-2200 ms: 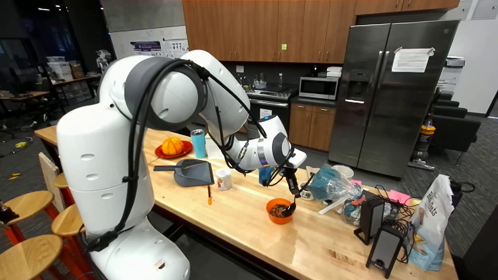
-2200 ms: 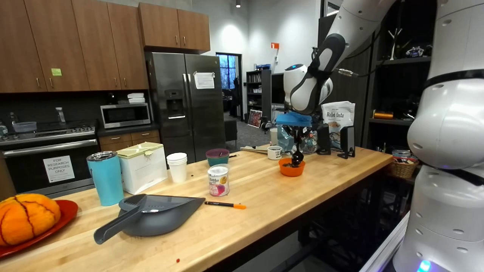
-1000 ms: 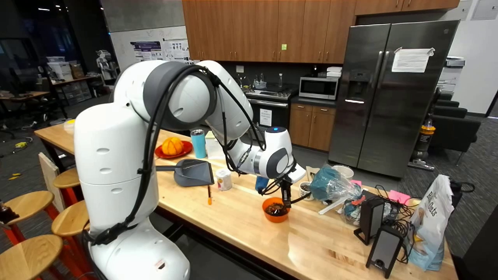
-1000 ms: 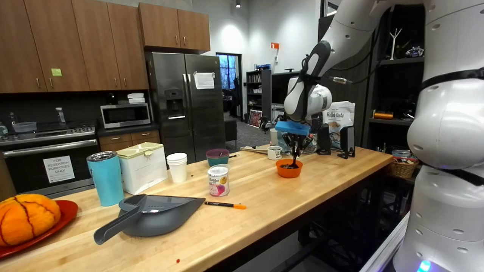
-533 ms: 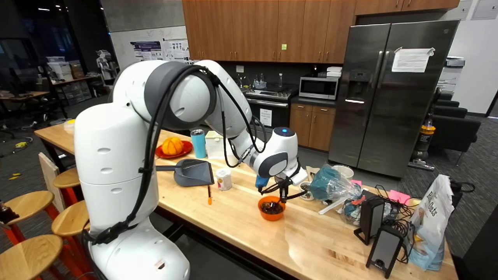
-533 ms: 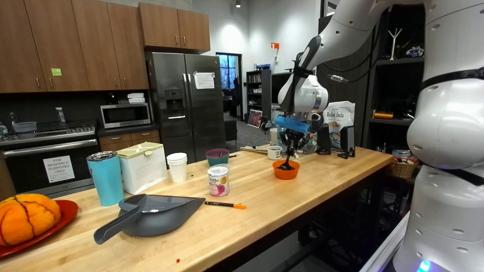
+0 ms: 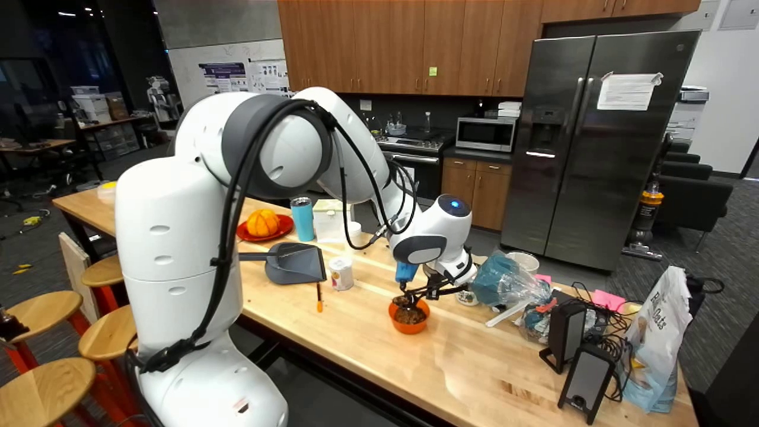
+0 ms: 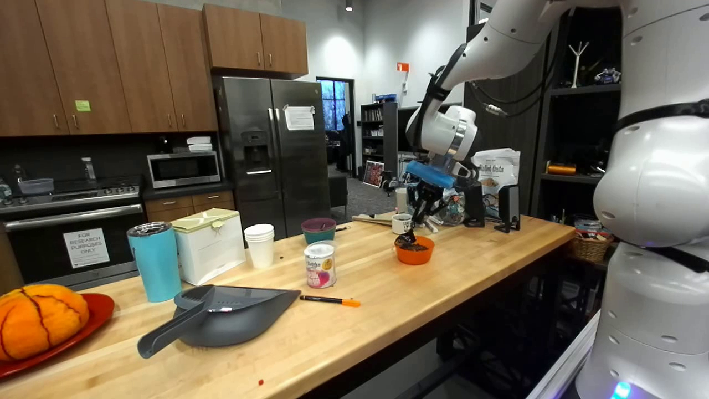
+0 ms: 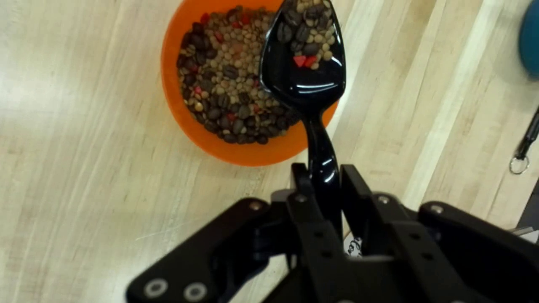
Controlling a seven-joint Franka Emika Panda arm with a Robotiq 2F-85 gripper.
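My gripper [image 9: 324, 170] is shut on the handle of a black spoon [image 9: 309, 90]. The spoon's head carries dark beans, pale lentils and red bits. It lies above one side of an orange bowl [image 9: 248, 155], which holds more of the same mix. In an exterior view the tilted gripper [image 8: 419, 219] holds the loaded spoon head [image 8: 405, 238] at the bowl's rim [image 8: 414, 257]. The bowl also shows in an exterior view [image 7: 408, 327] below the gripper. A white mug with lettering [image 8: 401, 224] stands just behind, partly visible between the fingers in the wrist view [image 9: 352, 245].
A clear plastic bag [image 7: 504, 279], black speakers [image 7: 587, 379] and an oats bag [image 7: 655, 338] stand beyond the mug. A canister [image 8: 320, 266], teal bowl [image 8: 318, 236], orange-capped pen [image 8: 330, 300], grey dustpan [image 8: 238, 324] and blue tumbler [image 8: 155, 263] are along the wooden table.
The spoon head went down into the mix and has come up loaded. My wrist has tilted, and the orange bowl has slid a little toward the canister.
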